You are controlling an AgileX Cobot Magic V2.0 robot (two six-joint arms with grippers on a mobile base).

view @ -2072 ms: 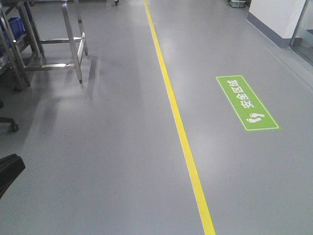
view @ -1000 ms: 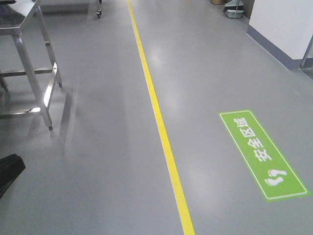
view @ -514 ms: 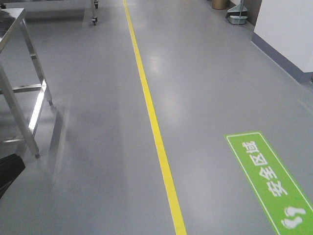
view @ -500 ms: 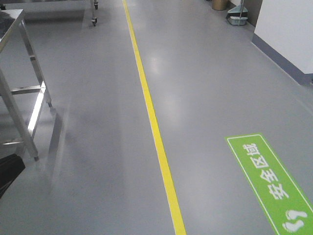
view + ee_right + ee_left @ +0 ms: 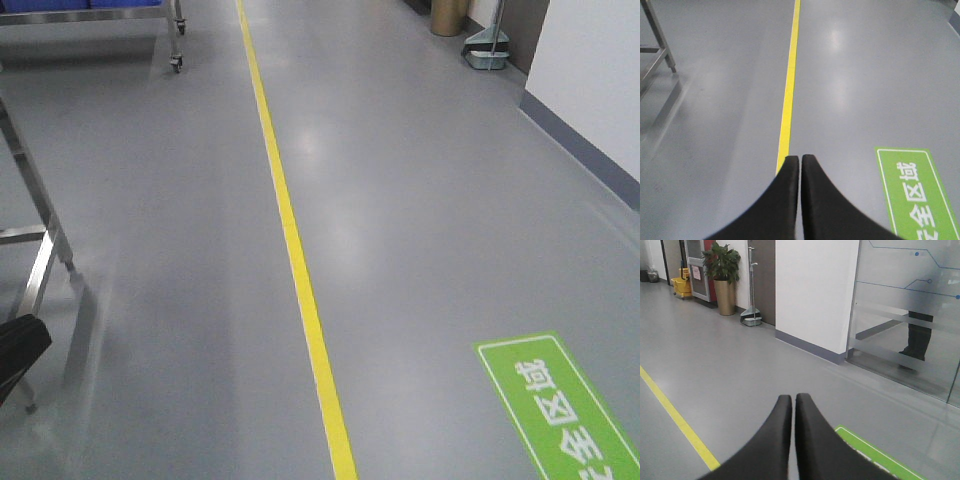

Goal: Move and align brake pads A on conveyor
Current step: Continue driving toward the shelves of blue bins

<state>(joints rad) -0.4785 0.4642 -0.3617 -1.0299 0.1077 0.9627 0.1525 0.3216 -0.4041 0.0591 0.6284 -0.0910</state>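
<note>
Left tool (image 5: 792,399) was pressed together and empty over the glossy grey floor (image 5: 740,355), with the painted yellow floor line (image 5: 680,420) to its left and the green rectangular floor sticker (image 5: 880,462) just right of it. Right tool (image 5: 800,159) was also together and empty: yellow line straight ahead of its tips, green sticker right, steel table leg (image 5: 662,45) far ahead-left. Position of brake pads A and conveyor could not be told.

Left hand (image 5: 793,397), right hand (image 5: 800,158): 2 smooth black curved fingers (image 5: 772,440) each.
</note>
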